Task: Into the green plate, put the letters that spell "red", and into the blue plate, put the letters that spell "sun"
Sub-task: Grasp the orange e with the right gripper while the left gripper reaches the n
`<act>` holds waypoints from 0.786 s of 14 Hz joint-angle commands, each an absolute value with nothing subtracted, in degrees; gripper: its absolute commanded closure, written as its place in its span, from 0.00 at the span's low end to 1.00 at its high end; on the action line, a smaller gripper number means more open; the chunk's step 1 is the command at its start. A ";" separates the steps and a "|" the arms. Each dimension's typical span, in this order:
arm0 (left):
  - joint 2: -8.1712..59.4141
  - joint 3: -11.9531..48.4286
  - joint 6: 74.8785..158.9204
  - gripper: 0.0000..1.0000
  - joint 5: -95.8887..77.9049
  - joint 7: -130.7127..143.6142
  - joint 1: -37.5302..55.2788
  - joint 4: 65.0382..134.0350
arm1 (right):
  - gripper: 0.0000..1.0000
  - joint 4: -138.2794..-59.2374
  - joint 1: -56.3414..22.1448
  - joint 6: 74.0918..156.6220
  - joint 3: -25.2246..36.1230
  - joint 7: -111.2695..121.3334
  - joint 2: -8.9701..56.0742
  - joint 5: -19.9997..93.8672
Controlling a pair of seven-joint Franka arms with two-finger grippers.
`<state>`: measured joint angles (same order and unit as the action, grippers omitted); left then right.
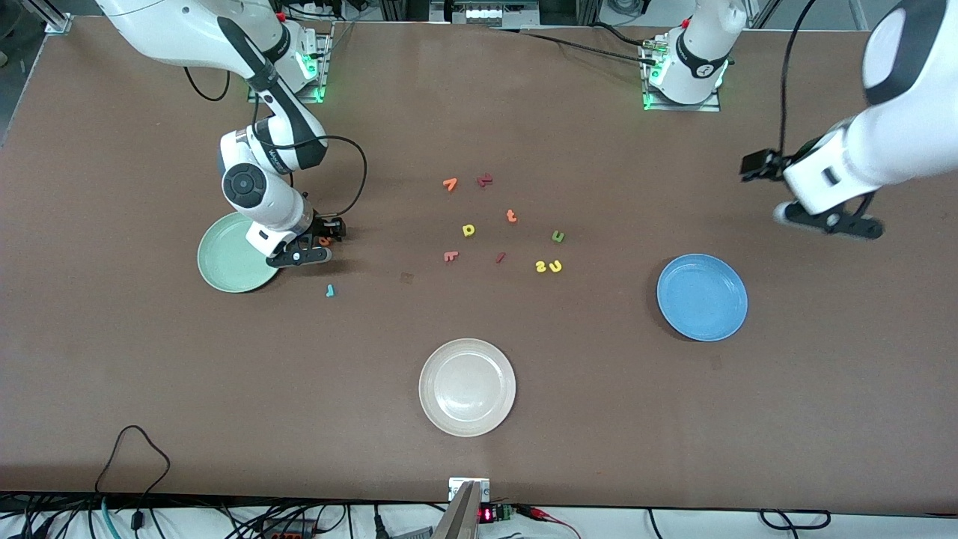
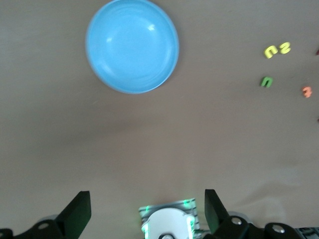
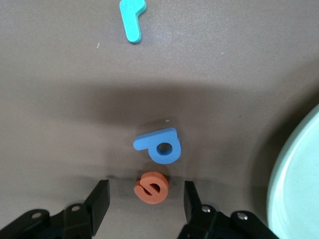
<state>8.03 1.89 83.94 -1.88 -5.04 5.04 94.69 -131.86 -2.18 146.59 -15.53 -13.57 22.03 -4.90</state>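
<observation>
1. While the left arm moves, the left gripper (image 2: 144,211) hangs over bare table toward its own end, fingers spread wide and empty; the round bright blue plate (image 1: 702,296) lies near it, nothing in it.
2. Right gripper (image 3: 147,199) sits low just beside the round pale mint-green plate (image 1: 232,258); fingers parted, one on each side of the small orange foam "e" (image 3: 151,187); whether they press on it I cannot tell.
3. Small blue foam "d" (image 3: 159,146) lies just beside the "e"; thin teal foam "r" (image 1: 329,290) lies apart, nearer the front camera; all three on the table.
4. Yellow foam "s" (image 1: 541,266) and yellow foam "u" (image 1: 555,266) side by side mid-table; green foam "n" (image 1: 557,236) close by.
</observation>
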 commanded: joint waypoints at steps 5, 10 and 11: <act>18.45 14.21 102.53 0.00 -3.87 7.95 5.80 98.07 | 0.41 -132.28 -2.29 147.92 -15.56 -13.45 22.32 -5.71; 19.59 21.35 127.74 0.00 -3.69 9.23 5.89 112.47 | 0.45 -132.28 -2.29 147.92 -15.56 -13.36 22.32 -5.71; 20.82 21.71 131.45 0.02 -3.60 9.14 6.85 114.59 | 0.46 -132.28 -2.29 147.92 -15.56 -13.36 22.32 -5.71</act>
<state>20.79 20.39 124.62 -3.39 8.93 6.78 109.34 -131.91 -2.25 146.96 -15.53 -13.56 22.17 -4.96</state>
